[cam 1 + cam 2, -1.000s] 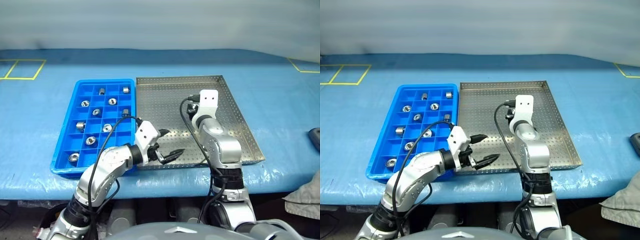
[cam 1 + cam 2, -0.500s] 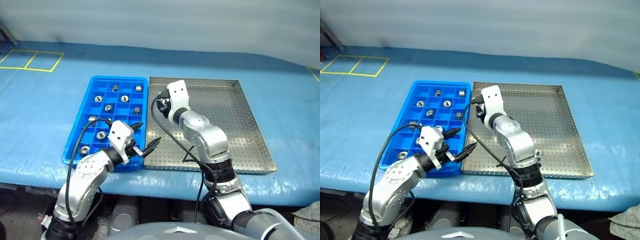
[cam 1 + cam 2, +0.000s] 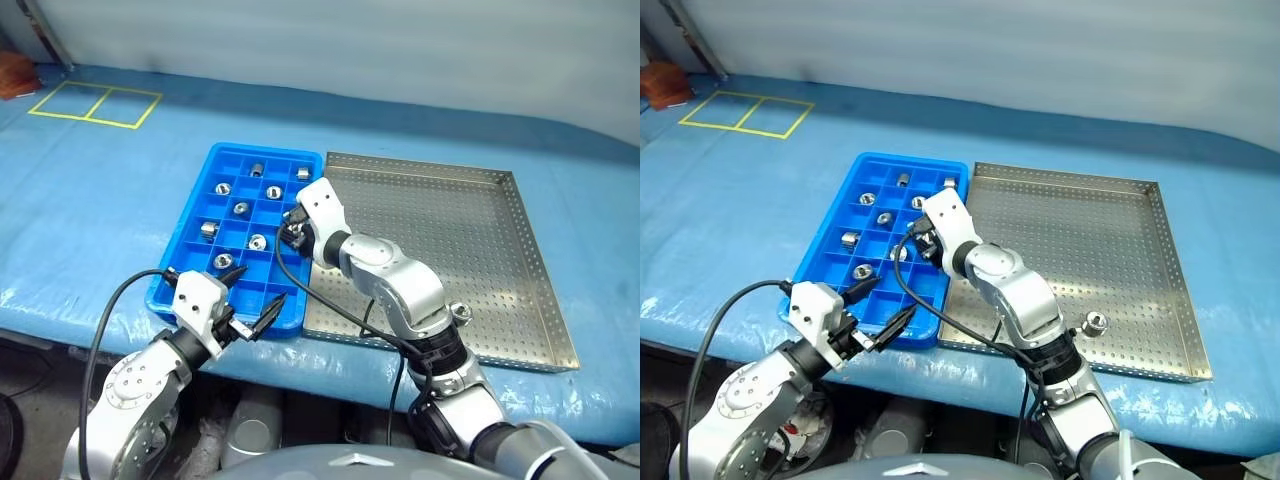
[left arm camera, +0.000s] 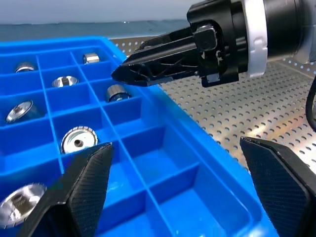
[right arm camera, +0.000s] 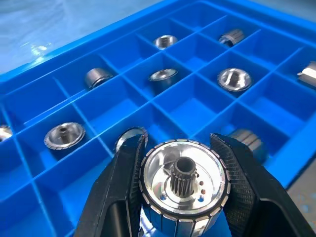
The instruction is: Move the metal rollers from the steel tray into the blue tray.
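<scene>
Bright even light, sharp, soft shadows

- The right arm is bent at the elbow and reached forward and to the left, across the body.
- The right gripper (image 5: 183, 195) is pointed forward, left and slightly down, and its two black fingers (image 5: 124, 192) are closed on a roller (image 5: 183, 183).
- The left arm is held low and close in, elbow bent.
- The left gripper (image 3: 247, 303) is aimed forward and to the right, nearly level, with its jaws spread wide and nothing between them.
</scene>
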You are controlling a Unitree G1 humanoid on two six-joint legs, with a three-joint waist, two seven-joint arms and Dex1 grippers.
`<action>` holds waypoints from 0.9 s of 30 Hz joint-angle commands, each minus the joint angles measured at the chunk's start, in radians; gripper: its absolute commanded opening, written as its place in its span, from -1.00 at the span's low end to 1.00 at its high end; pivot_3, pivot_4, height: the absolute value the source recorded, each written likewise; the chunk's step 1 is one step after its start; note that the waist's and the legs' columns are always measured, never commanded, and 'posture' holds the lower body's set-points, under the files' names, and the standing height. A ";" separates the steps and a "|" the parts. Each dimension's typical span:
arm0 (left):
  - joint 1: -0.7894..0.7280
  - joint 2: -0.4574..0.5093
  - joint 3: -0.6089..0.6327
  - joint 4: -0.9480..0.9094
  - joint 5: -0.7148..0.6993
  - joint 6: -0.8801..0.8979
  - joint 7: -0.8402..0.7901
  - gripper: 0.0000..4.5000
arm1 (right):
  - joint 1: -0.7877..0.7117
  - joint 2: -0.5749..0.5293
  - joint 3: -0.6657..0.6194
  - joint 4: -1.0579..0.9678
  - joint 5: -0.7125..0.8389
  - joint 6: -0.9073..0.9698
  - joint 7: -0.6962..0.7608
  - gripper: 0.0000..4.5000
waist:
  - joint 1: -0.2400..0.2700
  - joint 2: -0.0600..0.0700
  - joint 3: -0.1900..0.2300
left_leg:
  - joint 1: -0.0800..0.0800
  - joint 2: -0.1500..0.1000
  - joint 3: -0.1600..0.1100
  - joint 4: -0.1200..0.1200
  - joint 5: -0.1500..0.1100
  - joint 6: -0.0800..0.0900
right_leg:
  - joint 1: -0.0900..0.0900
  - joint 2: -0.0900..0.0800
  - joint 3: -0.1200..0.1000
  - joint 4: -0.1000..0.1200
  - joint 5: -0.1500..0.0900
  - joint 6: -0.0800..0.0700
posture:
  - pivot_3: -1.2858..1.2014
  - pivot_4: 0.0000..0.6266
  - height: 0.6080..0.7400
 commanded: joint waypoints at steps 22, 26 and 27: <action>-0.065 0.052 -0.003 0.010 -0.040 -0.054 -0.089 1.00 | 0.170 -0.082 -0.095 -0.283 0.071 0.131 -0.013 0.62 | 0.137 0.001 0.000 | -0.004 0.007 -0.004 0.003 -0.005 -0.008 | 0.000 0.002 -0.017 0.000 -0.005 -0.007 | 0.36 -0.52 1.00; -0.131 0.058 -0.022 0.026 -0.071 -0.037 -0.116 1.00 | 0.188 -0.093 -0.118 -0.351 0.068 0.130 -0.041 0.93 | 0.125 0.002 -0.001 | -0.004 0.007 -0.005 0.004 -0.005 -0.009 | 0.000 0.002 -0.017 0.000 -0.005 -0.007 | 0.32 -0.52 1.00; -0.151 0.060 -0.033 0.030 -0.080 -0.027 -0.125 1.00 | 0.194 -0.093 -0.129 -0.369 0.070 0.134 -0.049 0.93 | 0.120 0.002 -0.001 | -0.004 0.007 -0.005 0.004 -0.005 -0.009 | 0.000 0.002 -0.017 0.001 -0.005 -0.007 | 0.30 -0.52 1.00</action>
